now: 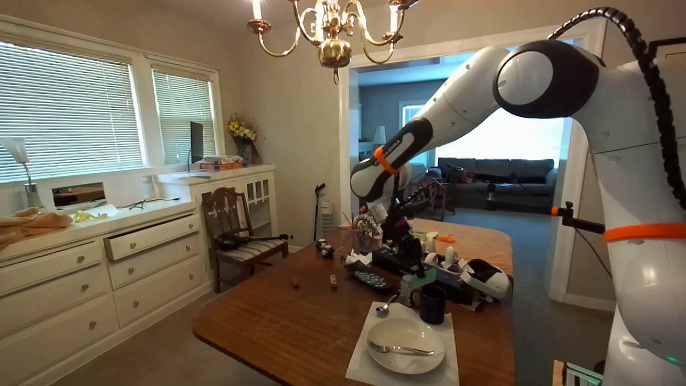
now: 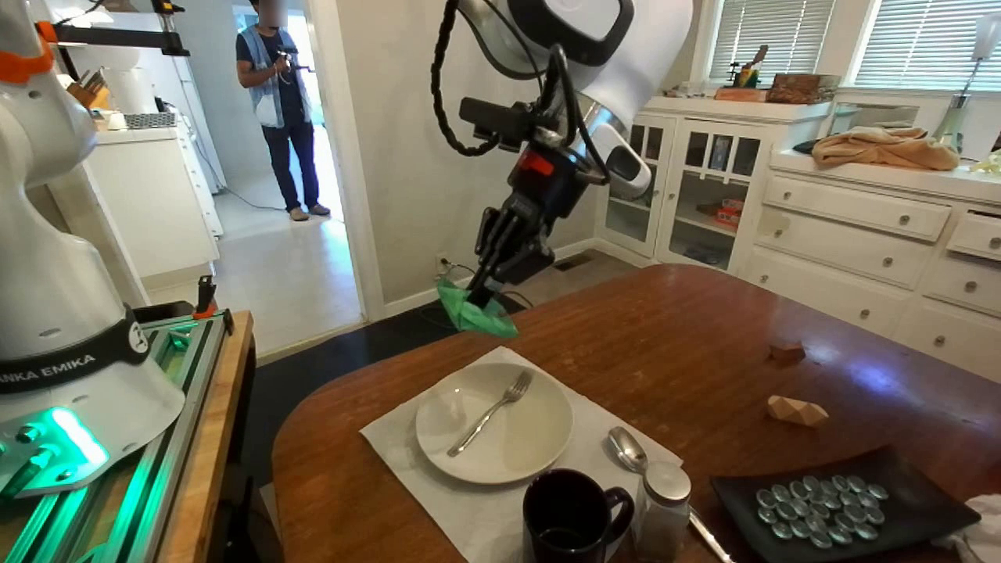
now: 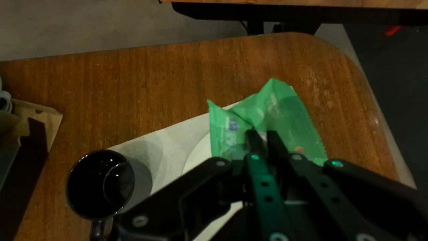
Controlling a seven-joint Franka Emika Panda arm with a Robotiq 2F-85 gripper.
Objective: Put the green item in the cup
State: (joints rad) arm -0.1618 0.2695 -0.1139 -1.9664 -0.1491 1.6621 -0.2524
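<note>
I find my black two-fingered gripper clamped at the tips on a crinkled green plastic packet, held aloft over the brown wooden table. A glossy black mug with a handle stands upright, lower than my gripper and left of it in the wrist view, apart from the packet. Also lower than my gripper, a round white plate bears a silver fork.
</note>
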